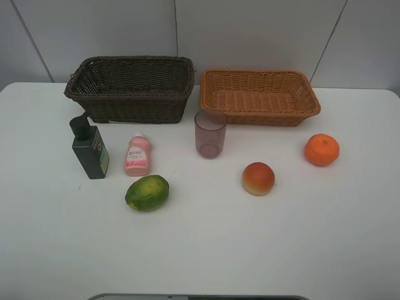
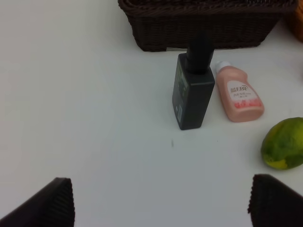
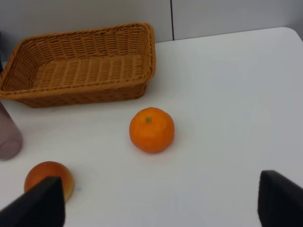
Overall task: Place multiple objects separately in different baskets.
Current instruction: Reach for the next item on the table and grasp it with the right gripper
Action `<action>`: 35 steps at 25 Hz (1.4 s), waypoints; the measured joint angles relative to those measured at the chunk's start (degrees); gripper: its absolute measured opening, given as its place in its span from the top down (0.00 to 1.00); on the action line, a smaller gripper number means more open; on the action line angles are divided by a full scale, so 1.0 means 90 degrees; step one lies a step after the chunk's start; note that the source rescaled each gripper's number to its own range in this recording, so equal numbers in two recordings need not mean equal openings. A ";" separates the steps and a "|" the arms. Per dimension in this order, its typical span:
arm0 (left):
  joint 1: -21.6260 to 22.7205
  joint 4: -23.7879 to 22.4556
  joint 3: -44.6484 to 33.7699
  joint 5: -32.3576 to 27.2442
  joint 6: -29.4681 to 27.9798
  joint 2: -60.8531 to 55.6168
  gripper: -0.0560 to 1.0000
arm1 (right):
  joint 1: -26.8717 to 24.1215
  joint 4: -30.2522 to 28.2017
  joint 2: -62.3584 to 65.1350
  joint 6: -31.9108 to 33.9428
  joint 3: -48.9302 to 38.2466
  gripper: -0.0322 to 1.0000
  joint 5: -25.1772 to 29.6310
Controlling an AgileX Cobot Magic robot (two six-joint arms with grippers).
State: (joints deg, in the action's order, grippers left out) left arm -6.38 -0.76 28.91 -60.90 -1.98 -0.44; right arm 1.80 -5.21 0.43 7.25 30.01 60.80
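- Overhead: deep dark-brown wicker basket (image 1: 131,87) and shallow orange-tan wicker basket (image 1: 259,97) at back, objects loose in front.
- Left wrist: left gripper (image 2: 161,203) spread, empty; upright dark green pump bottle (image 2: 191,101), probably stiff, tippy; grasp flat body.
- Right wrist: right gripper (image 3: 158,203) spread; round orange fruit (image 3: 151,130) near tan basket, probably firm, rolling; pinch mid-girth.

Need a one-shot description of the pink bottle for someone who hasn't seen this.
Seen from the high camera, find the dark brown basket at the back left of the table. Just in front of it are a dark green pump bottle and, to its right, the pink bottle. It is the shorter one, pale pink with a white cap.
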 joint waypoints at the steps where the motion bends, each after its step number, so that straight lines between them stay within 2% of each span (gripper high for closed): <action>1: 0.0000 0.0000 0.0000 0.0000 0.0000 0.0000 0.05 | 0.0000 0.0000 0.0000 0.0000 0.0000 0.28 0.0000; 19: 0.0000 0.0000 0.0000 0.0000 0.0000 0.0000 0.05 | 0.0000 0.0037 -0.0224 0.0000 0.0020 0.28 0.0000; 23: 0.0000 0.0000 0.0000 0.0000 0.0000 0.0000 0.05 | 0.0000 0.0127 -0.0885 0.0000 0.0189 0.28 0.0000; 30: 0.0000 0.0000 0.0000 0.0002 0.0000 0.0000 0.05 | 0.0000 0.0201 -0.3272 0.0000 0.1144 0.28 -0.0026; 35: 0.0000 0.0000 0.0000 0.0007 0.0000 0.0000 0.05 | 0.0046 0.0187 -0.5293 0.0000 0.1885 0.28 -0.0447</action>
State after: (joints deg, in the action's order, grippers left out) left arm -6.38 -0.76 28.91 -60.83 -1.98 -0.44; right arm 2.21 -3.52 -47.22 7.25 46.97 56.78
